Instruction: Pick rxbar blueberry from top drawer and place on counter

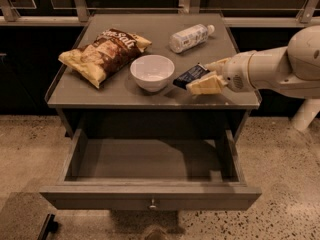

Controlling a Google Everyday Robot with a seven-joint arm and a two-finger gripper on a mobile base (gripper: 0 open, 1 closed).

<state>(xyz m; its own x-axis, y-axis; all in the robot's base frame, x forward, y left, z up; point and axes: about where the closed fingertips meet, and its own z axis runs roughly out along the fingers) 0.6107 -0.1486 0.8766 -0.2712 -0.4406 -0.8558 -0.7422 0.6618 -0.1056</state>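
The rxbar blueberry is a small dark navy bar held between my gripper's cream fingers. My gripper is shut on it, just above the counter, right of the white bowl. My arm comes in from the right edge. The top drawer stands pulled open below the counter, with its round metal knob at the front centre. Nothing shows inside the drawer.
A white bowl sits at the counter's middle. A big yellow-brown chip bag lies at the left. A clear plastic bottle lies on its side at the back right. Speckled floor surrounds the unit.
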